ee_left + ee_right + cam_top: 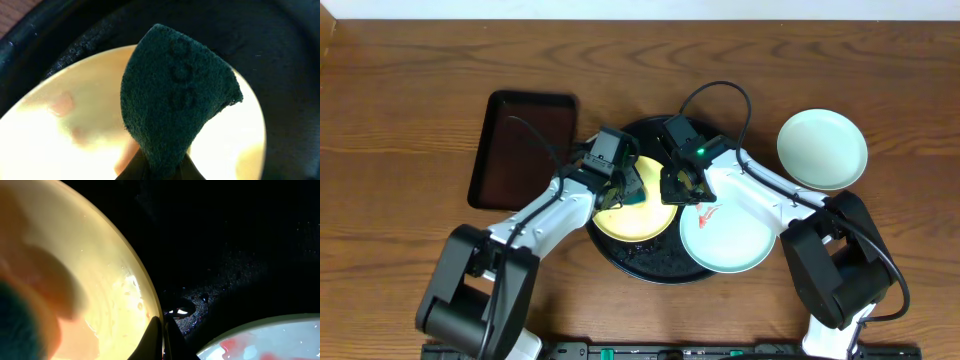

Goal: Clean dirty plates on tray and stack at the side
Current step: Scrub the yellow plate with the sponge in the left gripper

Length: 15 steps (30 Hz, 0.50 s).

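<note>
From overhead: looks like scrubbing plate 1 of 3. Sets the left tool (622, 192) on the yellow plate (638, 218), inside the black tray (645, 262). Holds the right tool (678, 188), clenched, at that plate's right rim. Leaves a smeared blue-white plate (730, 240) overlapping the tray's right edge and 1 clean-looking plate (822, 148) well apart on the tabletop (420, 80). Leaves a brown rectangular tray (520, 150) apart at left.

From the left wrist: grips a green scouring pad (175, 100) by its base, above faint orange marks (62, 104). Probably calls next for wiping across those.

From the right wrist: shuts the tips at the yellow rim; cannot tell whether pinching it. Shows a red smear (232, 345) on the neighbouring plate. Risks a knock, with both tools crowded over 1 plate.
</note>
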{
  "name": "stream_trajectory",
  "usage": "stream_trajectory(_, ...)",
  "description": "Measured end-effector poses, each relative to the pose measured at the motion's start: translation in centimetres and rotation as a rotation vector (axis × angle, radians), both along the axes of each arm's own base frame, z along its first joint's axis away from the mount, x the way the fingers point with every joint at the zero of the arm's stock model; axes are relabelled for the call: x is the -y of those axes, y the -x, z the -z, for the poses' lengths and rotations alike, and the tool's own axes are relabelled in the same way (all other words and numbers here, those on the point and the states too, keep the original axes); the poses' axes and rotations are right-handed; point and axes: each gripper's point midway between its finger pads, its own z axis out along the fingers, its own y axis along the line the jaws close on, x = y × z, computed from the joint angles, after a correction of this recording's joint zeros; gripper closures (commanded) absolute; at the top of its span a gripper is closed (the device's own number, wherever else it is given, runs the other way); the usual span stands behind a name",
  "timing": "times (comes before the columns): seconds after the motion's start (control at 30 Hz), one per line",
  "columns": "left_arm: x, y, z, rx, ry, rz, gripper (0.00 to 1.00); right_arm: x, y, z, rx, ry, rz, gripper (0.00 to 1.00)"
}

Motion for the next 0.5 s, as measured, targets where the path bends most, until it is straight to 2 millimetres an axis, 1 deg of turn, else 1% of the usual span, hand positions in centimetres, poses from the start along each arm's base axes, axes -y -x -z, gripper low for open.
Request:
stream_trajectory(0.1, -0.3, 0.1, 0.8, -0.016, -0.022, -0.002, 0.92, 0.0, 0.0, 0.0, 0.000, 0.000, 0.000, 0.99)
stream_trajectory(0.23, -1.7, 0.8, 1.5, -0.041, -0.098, -0.023, 0.92, 0.0, 0.0, 0.0, 0.000, 0.000, 0.000, 0.99)
stream_trajectory(0.5, -3.6, 1.5, 1.6, -0.079, -0.180, -0.048, 0.93, 0.0, 0.0, 0.0, -0.001, -0.001, 0.000, 0.99)
